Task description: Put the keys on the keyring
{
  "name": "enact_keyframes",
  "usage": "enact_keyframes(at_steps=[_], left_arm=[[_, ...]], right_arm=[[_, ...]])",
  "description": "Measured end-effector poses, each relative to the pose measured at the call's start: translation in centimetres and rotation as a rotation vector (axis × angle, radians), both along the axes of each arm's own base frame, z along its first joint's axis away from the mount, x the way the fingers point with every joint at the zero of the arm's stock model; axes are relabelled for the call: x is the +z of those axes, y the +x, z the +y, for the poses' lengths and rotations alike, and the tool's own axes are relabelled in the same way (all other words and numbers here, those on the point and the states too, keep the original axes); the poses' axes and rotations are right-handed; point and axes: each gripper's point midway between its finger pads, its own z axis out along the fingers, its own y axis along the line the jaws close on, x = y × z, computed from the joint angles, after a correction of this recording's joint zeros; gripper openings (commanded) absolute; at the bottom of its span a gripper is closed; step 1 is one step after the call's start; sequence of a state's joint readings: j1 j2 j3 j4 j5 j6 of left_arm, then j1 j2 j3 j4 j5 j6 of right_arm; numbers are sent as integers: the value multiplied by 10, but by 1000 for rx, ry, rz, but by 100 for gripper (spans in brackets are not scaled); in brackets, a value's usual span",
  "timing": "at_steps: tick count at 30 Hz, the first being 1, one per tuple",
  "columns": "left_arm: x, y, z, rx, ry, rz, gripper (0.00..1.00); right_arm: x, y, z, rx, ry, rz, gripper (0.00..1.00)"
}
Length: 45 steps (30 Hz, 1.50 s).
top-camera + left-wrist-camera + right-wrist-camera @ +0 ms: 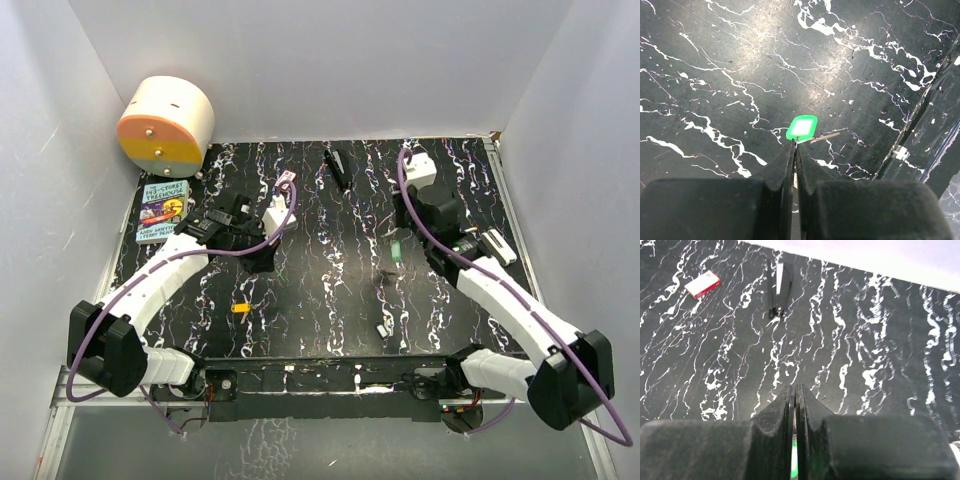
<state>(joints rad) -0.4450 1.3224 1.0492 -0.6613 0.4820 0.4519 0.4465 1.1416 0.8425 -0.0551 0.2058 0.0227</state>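
Our left gripper [795, 146] is clamped shut at the tips on one of the keys [802, 127]. Its green-tagged end sits just past them, with a silvery blade pointing right. Our right gripper [794, 388] is closed too, with a green sliver [794, 467] caught deep in its slit. The top view shows a green oblong at that gripper's tip, well apart from the left's. We cannot pick out the keyring in any view.

- Book [163, 212], far left corner of the table: cover title partly legible, with the last word reading "TREEHOUSE". The author line beneath it is too small to read.
- No other print is legible.
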Motion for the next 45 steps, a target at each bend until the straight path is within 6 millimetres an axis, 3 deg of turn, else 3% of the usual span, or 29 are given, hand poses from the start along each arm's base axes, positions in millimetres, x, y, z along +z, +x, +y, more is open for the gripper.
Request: enact_keyframes(at_steps=[5,10,13,20,22,26,33,45], left_arm=[[1,0,-1,-1,-6,-1,0],[1,1,0,5,-9,3,0],[1,1,1,13,-14,7,0],[3,6,4,33,-30,7,0],[3,6,5,35,-33,9,0],[3,6,4,34,-36,10,0],[4,7,6,41,-42,13,0],[2,11,10,65,-49,6,0]], right_arm=[[38,-7,-13,15,-73,-30,7],[38,-3,-9,80,-193,47,7],[13,10,13,187,-226,127,7],[-104,17,75,426,-298,365,7],[-120,17,89,470,-303,376,7],[-131,17,115,528,-295,351,7],[-125,27,158,577,-251,210,7],[-177,29,197,611,-216,216,7]])
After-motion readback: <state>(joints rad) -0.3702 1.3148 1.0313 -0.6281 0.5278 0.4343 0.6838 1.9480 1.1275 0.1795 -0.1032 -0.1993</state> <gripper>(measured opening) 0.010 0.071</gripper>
